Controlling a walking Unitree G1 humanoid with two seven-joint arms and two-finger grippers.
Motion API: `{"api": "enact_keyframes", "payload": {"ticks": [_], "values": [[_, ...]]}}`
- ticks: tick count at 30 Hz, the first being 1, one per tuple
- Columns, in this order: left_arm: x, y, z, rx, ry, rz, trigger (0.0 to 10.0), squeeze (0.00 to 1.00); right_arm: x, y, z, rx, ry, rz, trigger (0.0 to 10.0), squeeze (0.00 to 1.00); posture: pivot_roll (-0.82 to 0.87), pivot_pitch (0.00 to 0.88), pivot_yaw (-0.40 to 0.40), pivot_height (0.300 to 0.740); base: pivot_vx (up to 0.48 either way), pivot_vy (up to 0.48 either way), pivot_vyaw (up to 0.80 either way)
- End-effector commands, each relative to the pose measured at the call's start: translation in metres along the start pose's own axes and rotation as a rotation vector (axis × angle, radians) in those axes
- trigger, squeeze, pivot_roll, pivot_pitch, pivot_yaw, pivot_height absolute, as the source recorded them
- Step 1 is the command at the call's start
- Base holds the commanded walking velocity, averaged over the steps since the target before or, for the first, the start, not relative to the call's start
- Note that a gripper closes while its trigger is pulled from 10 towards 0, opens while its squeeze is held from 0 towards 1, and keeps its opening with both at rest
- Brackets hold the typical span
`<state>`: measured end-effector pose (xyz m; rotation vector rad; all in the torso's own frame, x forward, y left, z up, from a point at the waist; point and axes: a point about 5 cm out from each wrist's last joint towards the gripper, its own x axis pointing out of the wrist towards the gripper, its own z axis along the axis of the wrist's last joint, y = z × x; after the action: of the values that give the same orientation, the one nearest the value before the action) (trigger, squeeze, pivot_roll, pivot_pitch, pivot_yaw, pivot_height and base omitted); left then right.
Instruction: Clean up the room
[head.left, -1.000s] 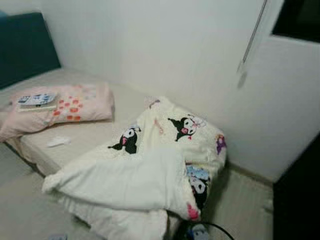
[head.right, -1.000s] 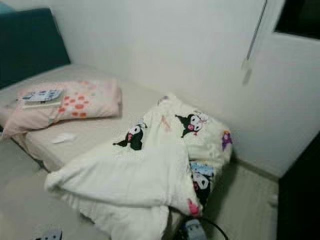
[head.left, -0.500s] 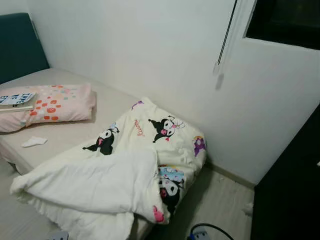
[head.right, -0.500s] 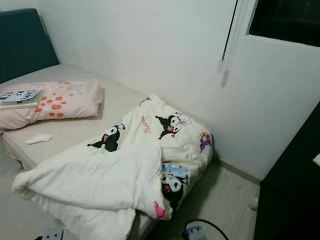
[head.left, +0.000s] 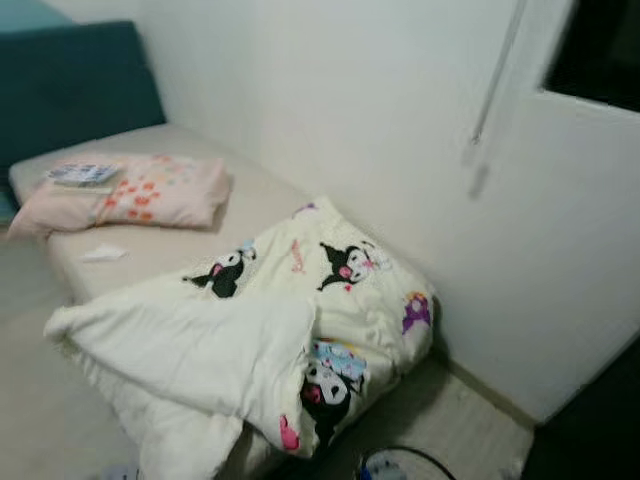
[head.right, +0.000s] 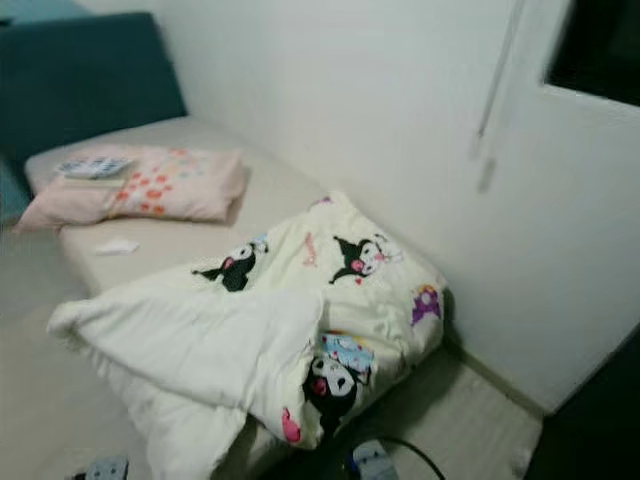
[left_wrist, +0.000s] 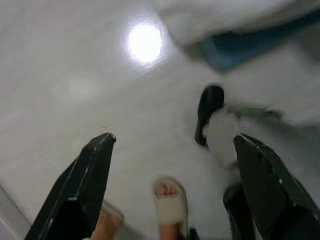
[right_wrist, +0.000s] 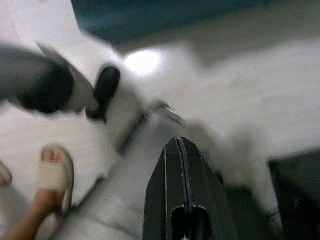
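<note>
One bed along the white wall, long axis running from the teal headboard at far left toward the near right. One duvet, cream with cartoon prints, heaped on the foot end, a plain white flap folded back and its near-left corner spilling over the mattress edge toward the floor; its length runs crosswise to the bed. One pink pillow at the head end, lying across the bed, with one book on its left end. One small white scrap on the sheet between pillow and duvet. Right arm with its dark cable in front of the bed's foot. Left gripper over the pale floor, fingers spread wide, nothing between them. Right gripper fingers pressed together, empty. A person's sandalled foot on the floor below. Views blurred.
</note>
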<state>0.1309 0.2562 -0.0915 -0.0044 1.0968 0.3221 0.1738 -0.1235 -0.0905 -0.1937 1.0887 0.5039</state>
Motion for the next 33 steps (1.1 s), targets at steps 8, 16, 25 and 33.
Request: {"api": "enact_keyframes", "payload": {"ticks": [8,16,25,33], "values": [[0.001,-0.003,0.003,-0.007,-0.007,0.000,10.0,0.00,-0.001,-0.001,-0.007,0.016,0.007,0.003,10.0,0.00,-0.06,0.000,-0.056,0.740,0.000,0.000,0.67],[0.001,-0.004,0.004,0.000,-0.008,0.003,10.0,0.00,-0.004,-0.007,-0.017,0.034,0.011,-0.021,10.0,0.00,-0.07,0.000,-0.051,0.740,0.000,0.000,0.00],[0.001,-0.006,0.006,0.012,-0.018,-0.004,10.0,0.00,-0.004,-0.008,-0.018,0.036,0.009,-0.013,10.0,0.00,-0.07,0.000,-0.048,0.740,0.000,0.000,0.00],[0.000,-0.003,0.004,0.016,-0.016,0.005,10.0,0.00,-0.004,-0.006,-0.017,0.038,0.007,-0.004,10.0,0.00,-0.07,0.000,-0.048,0.740,0.245,0.000,0.00]]}}
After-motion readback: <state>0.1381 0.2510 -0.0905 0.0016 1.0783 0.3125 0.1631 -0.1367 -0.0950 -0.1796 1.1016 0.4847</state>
